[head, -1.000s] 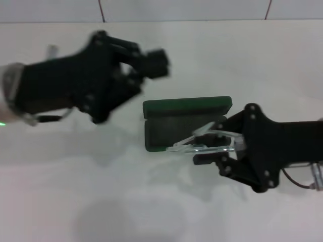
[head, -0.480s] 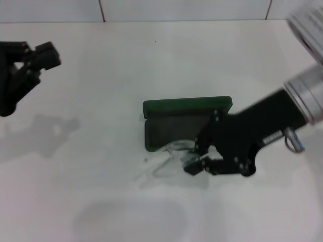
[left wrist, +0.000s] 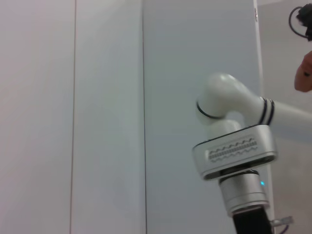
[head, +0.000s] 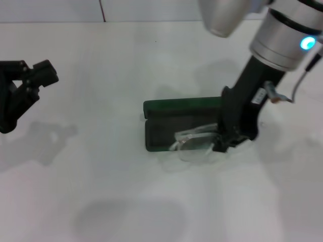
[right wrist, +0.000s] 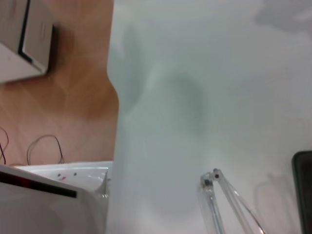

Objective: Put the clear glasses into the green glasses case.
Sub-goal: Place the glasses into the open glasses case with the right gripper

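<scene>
Right gripper (head: 225, 143) clenched on clear glasses (head: 194, 143) over green glasses case (head: 171, 132); light, slippery, flexy—grip frame end. Left gripper (head: 31, 75) closed, far left.

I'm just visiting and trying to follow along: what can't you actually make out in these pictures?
- Head view: the right end effector hides its own fingertips, so its grip on the clear glasses cannot be confirmed.
- Head view: the right arm covers the right end of the green glasses case.
- Head view: the left end effector is cut off by the picture's edge.
- Right wrist view: only the glasses' hinge end shows.
- Left wrist view: neither glasses nor case appears.
</scene>
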Controlling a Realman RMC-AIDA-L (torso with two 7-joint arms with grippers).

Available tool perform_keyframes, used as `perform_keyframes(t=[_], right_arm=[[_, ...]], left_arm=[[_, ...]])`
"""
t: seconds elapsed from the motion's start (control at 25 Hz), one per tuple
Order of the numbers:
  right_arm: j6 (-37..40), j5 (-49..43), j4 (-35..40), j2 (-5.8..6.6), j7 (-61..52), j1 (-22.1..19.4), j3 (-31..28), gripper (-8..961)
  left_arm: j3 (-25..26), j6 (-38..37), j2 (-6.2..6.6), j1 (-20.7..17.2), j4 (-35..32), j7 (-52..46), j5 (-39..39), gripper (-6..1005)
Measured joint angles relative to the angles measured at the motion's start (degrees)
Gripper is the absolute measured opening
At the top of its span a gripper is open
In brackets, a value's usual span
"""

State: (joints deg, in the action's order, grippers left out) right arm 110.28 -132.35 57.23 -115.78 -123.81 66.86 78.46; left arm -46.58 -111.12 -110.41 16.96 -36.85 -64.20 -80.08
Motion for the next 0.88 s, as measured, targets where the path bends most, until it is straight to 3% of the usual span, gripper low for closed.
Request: perform_keyframes(t=[0.24, 0.44, 0.88], right_arm=[[-6.78, -1.67, -11.06, -0.12, 0.60, 8.12, 3.04, 111], [-13.13, -0.29, -18.10, -0.41, 1.01, 11.68, 7.97, 111], [-20.10, 2.87, -24.09, -0.41, 0.41, 11.96, 10.33, 111]], left_arm=[[0.04, 0.03, -0.49, -0.09, 0.06, 0.19, -0.45, 69], [0.08, 0.03, -1.08, -0.19, 0.12, 1.06, -0.48, 69], [-0.21, 0.03, -1.56, -0.28, 0.78, 2.39, -0.70, 69]])
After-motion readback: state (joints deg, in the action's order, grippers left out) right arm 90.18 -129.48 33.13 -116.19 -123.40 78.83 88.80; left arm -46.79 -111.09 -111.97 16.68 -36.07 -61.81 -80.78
